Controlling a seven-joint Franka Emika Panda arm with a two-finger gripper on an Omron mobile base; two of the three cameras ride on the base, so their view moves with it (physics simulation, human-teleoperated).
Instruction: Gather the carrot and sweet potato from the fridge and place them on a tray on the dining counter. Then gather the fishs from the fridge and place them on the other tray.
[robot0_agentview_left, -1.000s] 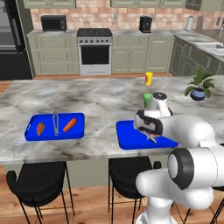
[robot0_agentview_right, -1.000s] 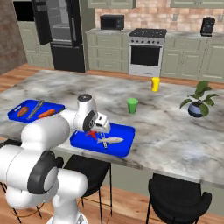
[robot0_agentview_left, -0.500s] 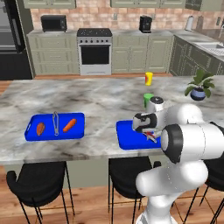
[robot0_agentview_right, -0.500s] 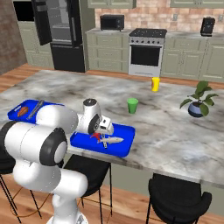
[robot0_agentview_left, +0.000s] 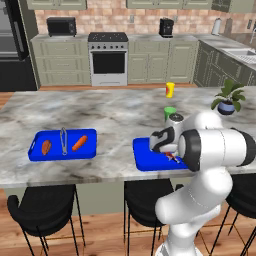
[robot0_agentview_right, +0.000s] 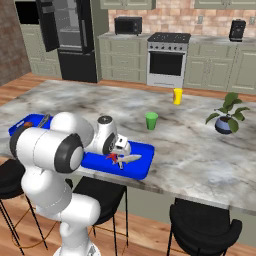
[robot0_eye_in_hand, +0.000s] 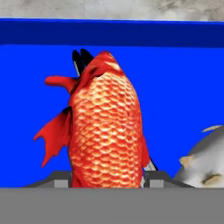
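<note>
The red-orange fish (robot0_eye_in_hand: 105, 127) has clear overlapping scales, a darker red side fin and tail lobes, and the black tips of tongs show from under its far end. In the hand view it stands lengthwise between the claw's (robot0_eye_in_hand: 107, 177) two dark finger bases, which sit tight against its sides: the claw is clenched on this fish, over the floor of the blue tray (robot0_eye_in_hand: 175, 78). Just beside it, at the lower right of that view, lies the pale silvery fish (robot0_eye_in_hand: 205, 159), rounded and grey-white with a small beige fin.

In the right base view the red fish (robot0_agentview_right: 114, 158) and the silvery fish (robot0_agentview_right: 131, 158) show as small shapes side by side on the near tray (robot0_agentview_right: 142, 167), with the claw (robot0_agentview_right: 120, 149) low over them. The tray lies at the near edge of the veined marble bench (robot0_agentview_right: 200, 150).

To the left on the bench, well apart, a second blue tray (robot0_agentview_left: 37, 155) holds the stubby brownish sweet potato (robot0_agentview_left: 46, 147), grey tongs (robot0_agentview_left: 63, 141) and the slim orange carrot (robot0_agentview_left: 79, 143). A green cup (robot0_agentview_left: 170, 113), a yellow bottle (robot0_agentview_left: 170, 90) and a potted plant (robot0_agentview_left: 228, 98) stand farther back.
</note>
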